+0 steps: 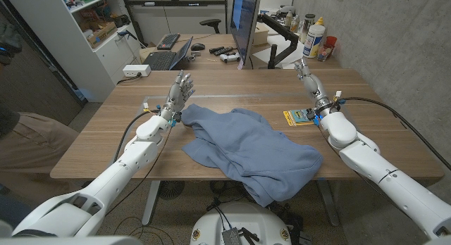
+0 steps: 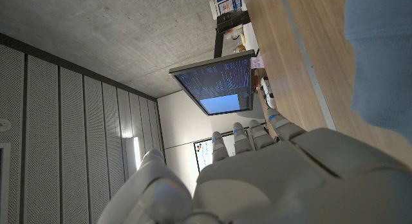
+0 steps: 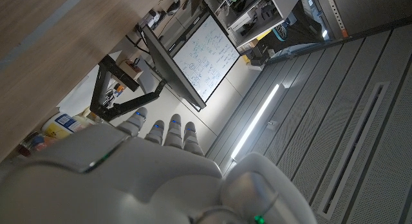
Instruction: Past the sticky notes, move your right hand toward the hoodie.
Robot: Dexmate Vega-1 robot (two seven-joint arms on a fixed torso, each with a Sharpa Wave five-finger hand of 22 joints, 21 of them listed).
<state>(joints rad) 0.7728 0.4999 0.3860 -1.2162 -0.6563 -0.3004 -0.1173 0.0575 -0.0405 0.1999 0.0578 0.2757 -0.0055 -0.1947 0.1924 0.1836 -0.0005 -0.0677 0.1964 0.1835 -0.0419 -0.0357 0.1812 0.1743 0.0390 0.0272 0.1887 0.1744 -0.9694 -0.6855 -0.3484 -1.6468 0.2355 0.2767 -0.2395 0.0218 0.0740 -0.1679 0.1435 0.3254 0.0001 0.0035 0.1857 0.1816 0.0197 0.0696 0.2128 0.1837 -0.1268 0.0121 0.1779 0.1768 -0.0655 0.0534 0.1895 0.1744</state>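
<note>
Right robot hand [image 1: 305,70] upright beyond sticky notes [image 1: 299,117]; hoodie [image 1: 246,150] lengthwise diagonal.

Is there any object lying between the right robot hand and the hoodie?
Yes. The sticky notes lie on the table between the right robot hand and the blue hoodie, close to the hoodie's right edge.
</note>
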